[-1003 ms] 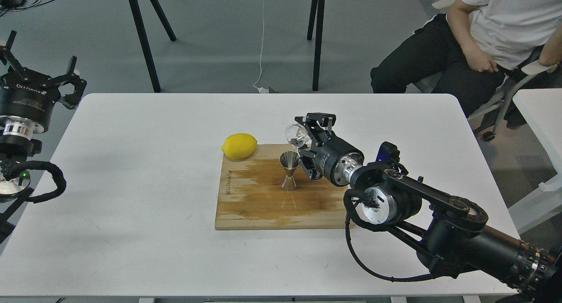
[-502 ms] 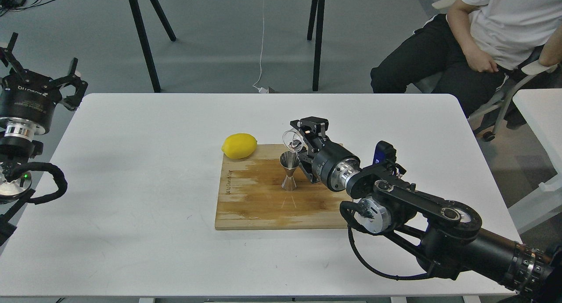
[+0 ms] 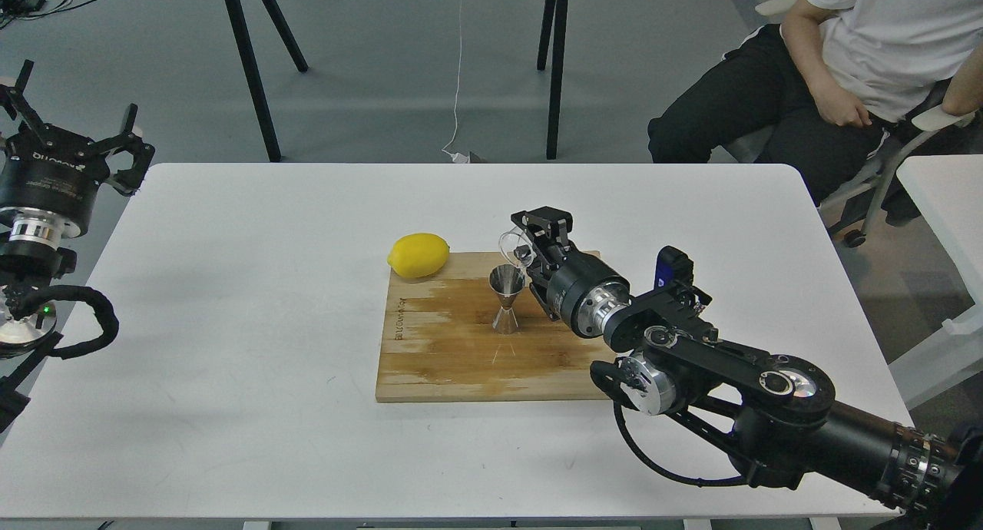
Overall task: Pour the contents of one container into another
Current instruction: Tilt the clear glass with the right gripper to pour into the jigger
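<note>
The shiny steel jigger (image 3: 507, 299) stands upright near the middle of the wooden cutting board (image 3: 445, 361). My right gripper (image 3: 530, 242) is shut on the small clear glass cup (image 3: 513, 246), holding it tipped over on its side just above and behind the jigger's top cone, its mouth facing left and down. Whether anything flows from the cup is too small to tell. My left gripper (image 3: 73, 127) hangs open beyond the table's left edge, far from both vessels.
A yellow lemon (image 3: 418, 254) lies at the board's back left corner. The white table (image 3: 230, 284) carries the board. A seated person (image 3: 845, 61) is at the back right, and black table legs (image 3: 253, 77) stand behind.
My right gripper has stayed in place but turned slightly, turning the glass cup over the jigger. The right arm's elbow has shifted left and lower. The left arm barely moved.
</note>
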Motion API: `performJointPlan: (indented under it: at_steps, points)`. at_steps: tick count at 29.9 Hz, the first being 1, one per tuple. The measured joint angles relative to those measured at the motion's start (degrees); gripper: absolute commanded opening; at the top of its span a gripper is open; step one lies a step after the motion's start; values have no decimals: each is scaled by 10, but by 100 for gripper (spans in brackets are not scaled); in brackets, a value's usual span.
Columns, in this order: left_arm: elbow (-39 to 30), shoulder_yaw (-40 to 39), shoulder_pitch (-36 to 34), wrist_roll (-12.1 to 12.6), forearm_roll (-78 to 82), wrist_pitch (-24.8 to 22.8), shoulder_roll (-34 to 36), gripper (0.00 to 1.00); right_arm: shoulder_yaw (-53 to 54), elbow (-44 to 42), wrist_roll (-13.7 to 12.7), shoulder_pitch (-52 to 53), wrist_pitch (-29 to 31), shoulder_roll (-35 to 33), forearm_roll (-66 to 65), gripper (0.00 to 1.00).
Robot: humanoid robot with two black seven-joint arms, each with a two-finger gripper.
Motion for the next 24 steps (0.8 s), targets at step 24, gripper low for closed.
performJointPlan:
  at_steps: [24]
  points:
    - [0,0,0,0,0,0,-1,100,-41,-12,2,9,-6,0,-94,32]
